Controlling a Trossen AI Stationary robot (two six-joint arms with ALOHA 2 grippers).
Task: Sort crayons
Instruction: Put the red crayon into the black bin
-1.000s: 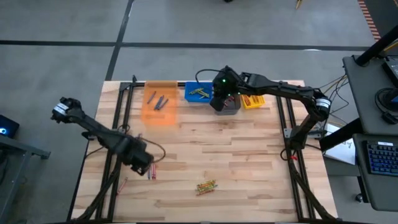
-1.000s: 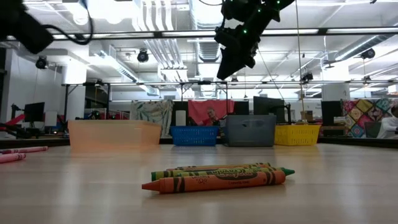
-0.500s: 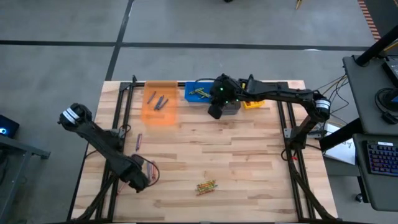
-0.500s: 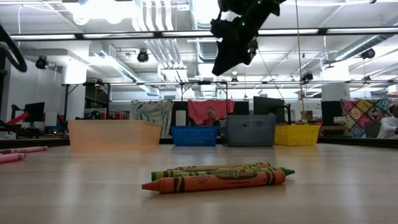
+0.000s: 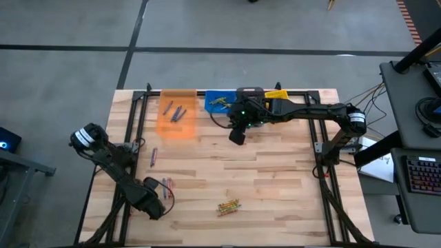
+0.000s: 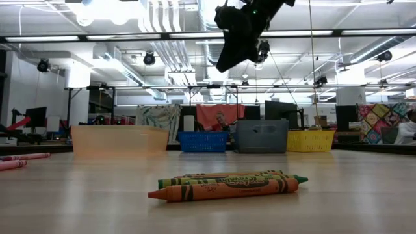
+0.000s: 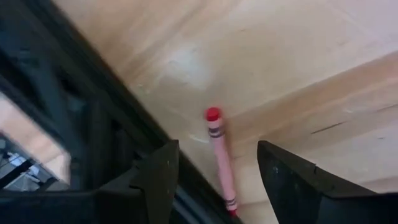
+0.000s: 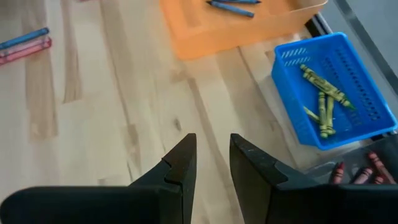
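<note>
Where the wooden table [image 5: 275,172] comes nearest the low camera, a small bundle of crayons [image 6: 227,184], orange and green, lies flat with its long axis running side to side across that view; from above the same bundle [image 5: 229,206] sits near the front edge, a little to the right of the left gripper [image 5: 153,206]. That left gripper is spread wide and holds nothing. Its wrist camera looks down on a single red crayon [image 7: 221,160] lying on the wood in the gap between the two dark fingers [image 7: 155,177], its length pointing away from the wrist, so the fingers stand on either side of it. Just beside this gripper lie more reddish crayons [image 5: 165,184], and a lone one [image 5: 153,157] lies farther up the left side. By my reading, the left arm is the nearer one for all of these.

Farther back, the right gripper [image 5: 236,133] hangs high over the table in front of the bins, fingers [image 8: 180,165] partly parted and empty. Behind it stand the orange bin [image 5: 176,129] with bluish crayons, the blue bin [image 8: 348,62] with green-yellow ones, a grey bin [image 6: 262,136] with red ones, and a yellow bin [image 6: 311,140].
</note>
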